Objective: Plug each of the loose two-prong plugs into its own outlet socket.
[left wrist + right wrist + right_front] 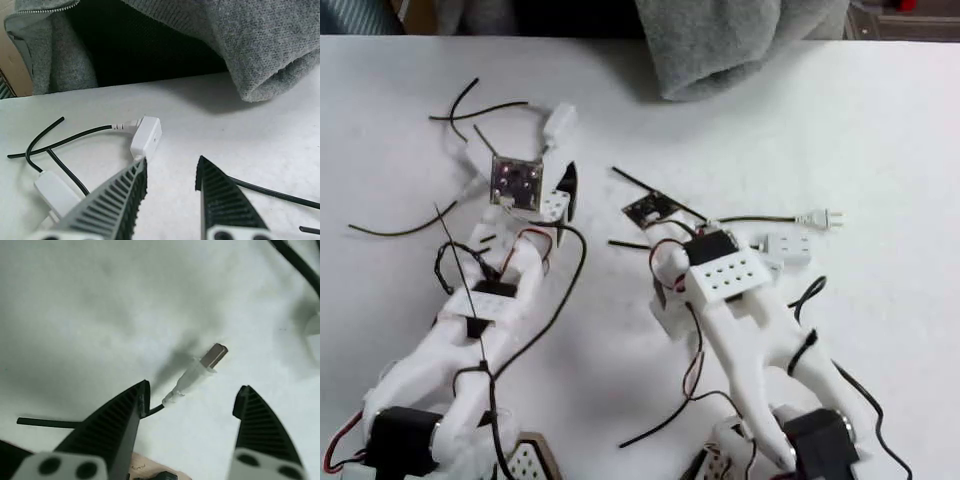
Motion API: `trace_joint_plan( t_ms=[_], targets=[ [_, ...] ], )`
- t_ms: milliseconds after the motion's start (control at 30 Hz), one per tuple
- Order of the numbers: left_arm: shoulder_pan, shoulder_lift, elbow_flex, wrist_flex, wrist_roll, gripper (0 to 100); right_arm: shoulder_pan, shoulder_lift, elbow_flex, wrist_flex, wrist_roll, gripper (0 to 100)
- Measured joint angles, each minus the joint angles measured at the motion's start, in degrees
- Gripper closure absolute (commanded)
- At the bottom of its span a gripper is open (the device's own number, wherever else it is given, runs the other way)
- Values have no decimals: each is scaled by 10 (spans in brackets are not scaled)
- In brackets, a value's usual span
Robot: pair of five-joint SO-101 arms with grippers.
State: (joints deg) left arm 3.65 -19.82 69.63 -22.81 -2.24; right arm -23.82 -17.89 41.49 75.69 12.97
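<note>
Left wrist view: left jaws wide beside a white socket (pixel 146 135) mid-frame; right wrist view: right jaws wide over, seemingly, a plug (pixel 200 371).

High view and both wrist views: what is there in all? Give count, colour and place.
table: one, white, under everything.
garment: one, grey, draped over the table's far edge.
cables: several, black, loose across the table.
sockets: three, white; two ahead of the left arm, one beside the right arm.
plug: one, white, two prongs, just past the third socket. The right wrist view has a white plug between the fingers, perhaps another one.
left fingers: two, dark grey, open, short of the socket.
right fingers: two, dark, open, above the table.
</note>
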Motion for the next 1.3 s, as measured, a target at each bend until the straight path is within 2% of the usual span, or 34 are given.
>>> trace_joint_plan(
  t_ms=[200, 433, 667, 1133, 1300],
  targets=[
    [0, 0, 0, 0, 0, 834, 0, 65, 35, -73, 0, 734],
    [0, 0, 0, 0, 0, 834, 34, 92, 39, -112, 0, 854],
    [0, 0, 0, 0, 0, 834, 68, 95, 76, -165, -1, 834],
    [0, 0, 0, 0, 0, 834, 102, 97, 73, -154, 14, 817],
    [0, 0, 0, 0, 0, 834, 135, 98, 70, -146, 18, 816]
  ],
)
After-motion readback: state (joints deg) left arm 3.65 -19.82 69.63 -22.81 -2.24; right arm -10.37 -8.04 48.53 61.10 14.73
